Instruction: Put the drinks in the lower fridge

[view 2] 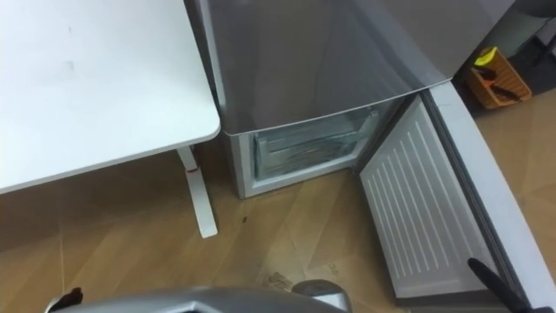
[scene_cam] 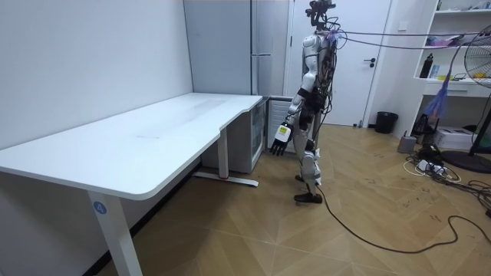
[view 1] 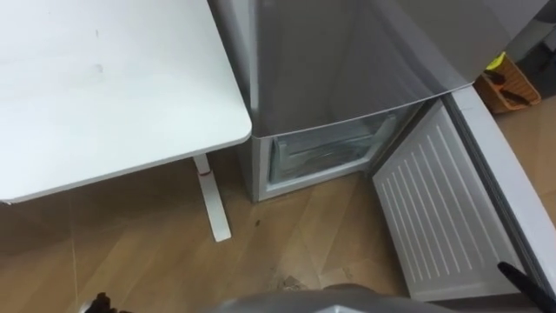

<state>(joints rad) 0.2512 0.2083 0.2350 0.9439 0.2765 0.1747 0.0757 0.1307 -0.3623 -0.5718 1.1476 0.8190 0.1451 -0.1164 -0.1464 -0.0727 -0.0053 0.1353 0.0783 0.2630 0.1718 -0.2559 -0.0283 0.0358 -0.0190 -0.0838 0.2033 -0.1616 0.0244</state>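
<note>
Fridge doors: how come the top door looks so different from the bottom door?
The upper fridge door is shut, while the lower fridge door hangs wide open. The upper fridge door shows its smooth grey outside; the lower fridge door shows its white ribbed inside. The lower fridge door lets you see a clear drawer; the upper fridge door hides what is behind it. Both belong to the same grey fridge.

The white table (view 1: 104, 96) stands on the wooden floor (view 1: 304, 243) just beside the fridge (view 1: 347, 61), whose lower door (view 1: 434, 209) hangs open.
</note>
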